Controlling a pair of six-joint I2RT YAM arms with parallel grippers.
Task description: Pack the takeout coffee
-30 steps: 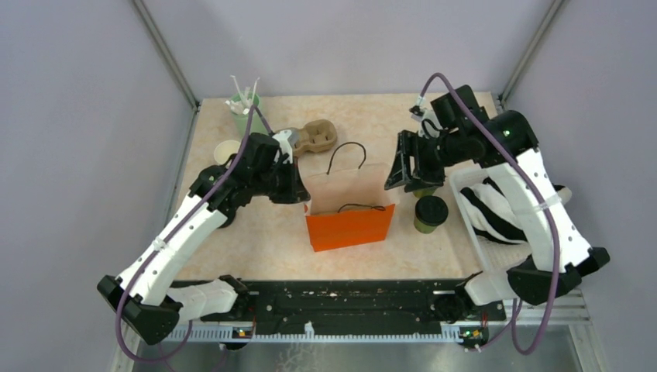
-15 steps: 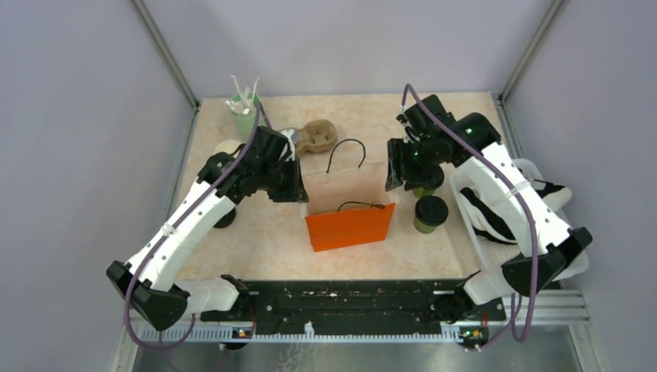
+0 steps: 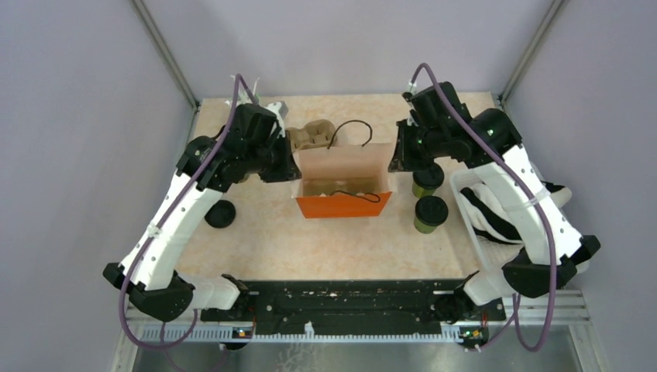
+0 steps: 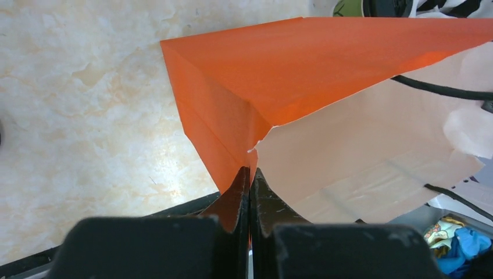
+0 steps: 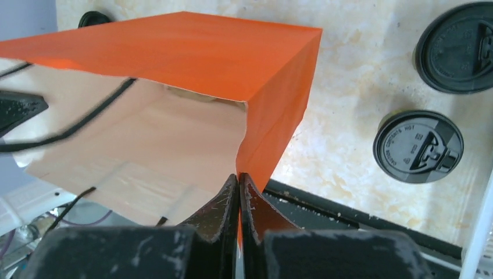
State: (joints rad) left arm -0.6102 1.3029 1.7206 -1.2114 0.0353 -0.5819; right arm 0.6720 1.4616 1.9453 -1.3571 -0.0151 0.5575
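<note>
An orange paper bag (image 3: 345, 204) with a cream inside and black cord handles stands open at the table's middle. My left gripper (image 3: 297, 172) is shut on its left side edge; in the left wrist view the left gripper (image 4: 250, 172) pinches the bag (image 4: 279, 64) at its corner fold. My right gripper (image 3: 393, 164) is shut on the right side edge, and the right wrist view shows the right gripper (image 5: 239, 176) nipping the bag (image 5: 192, 52). The takeout coffee (image 3: 431, 214), an olive cup with a black lid, stands right of the bag, with a second like it (image 3: 428, 180) behind. Both lids (image 5: 418, 146) (image 5: 459, 46) show in the right wrist view.
A brown pulp cup carrier (image 3: 314, 136) lies behind the bag. A loose black lid (image 3: 220, 215) rests on the table at the left. A white tray (image 3: 474, 229) with black-and-white cloth sits at the right edge, close to the cups.
The right gripper has shut on the bag's right edge, and the left gripper briefly loosened and shut again. The bag has been drawn wider open and shifted toward the back.
</note>
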